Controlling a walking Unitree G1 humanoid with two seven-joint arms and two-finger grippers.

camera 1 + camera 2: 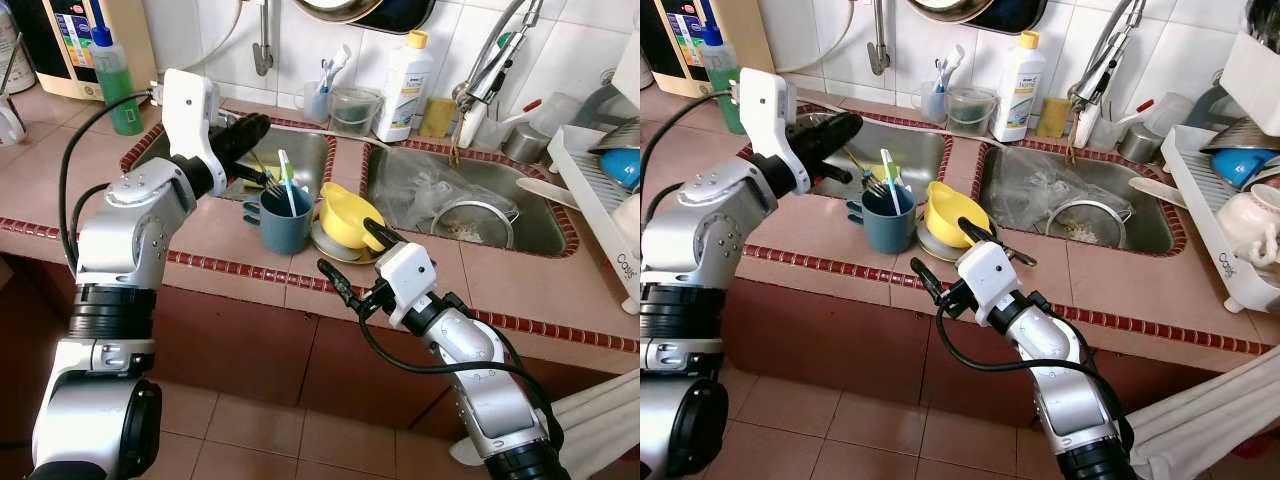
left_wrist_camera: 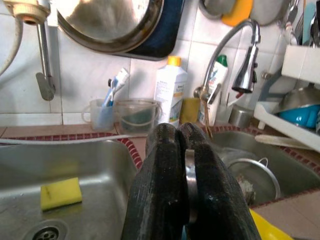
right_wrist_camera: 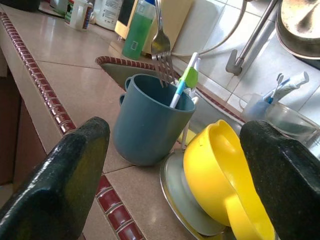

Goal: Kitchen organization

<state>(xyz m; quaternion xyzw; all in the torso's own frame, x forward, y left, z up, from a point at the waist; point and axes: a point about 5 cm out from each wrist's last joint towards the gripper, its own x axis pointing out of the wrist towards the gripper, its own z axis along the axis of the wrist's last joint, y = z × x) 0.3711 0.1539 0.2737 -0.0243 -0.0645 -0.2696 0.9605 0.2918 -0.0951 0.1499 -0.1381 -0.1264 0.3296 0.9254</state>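
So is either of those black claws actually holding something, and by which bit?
The left gripper pinches a silver metal fork by its handle, tines down in the blue plastic mug. The right gripper is open, holding nothing.

white tiled wall (image 1: 570, 60), terracotta floor (image 1: 260, 430)

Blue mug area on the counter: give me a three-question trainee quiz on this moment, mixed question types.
1. True or false: the left tool is shut on the fork, tines pointing down over the blue mug.
2. Multiple choice: what lies in the left sink basin? A) a yellow sponge B) a metal strainer C) a white bottle
3. Fill in: the yellow bowl rests tilted on a metal ____ beside the mug.

Key
1. True; the fork handle is clamped between the shut fingers.
2. A, the yellow sponge.
3. Plate. The right tool, open, hovers at the counter edge before it.
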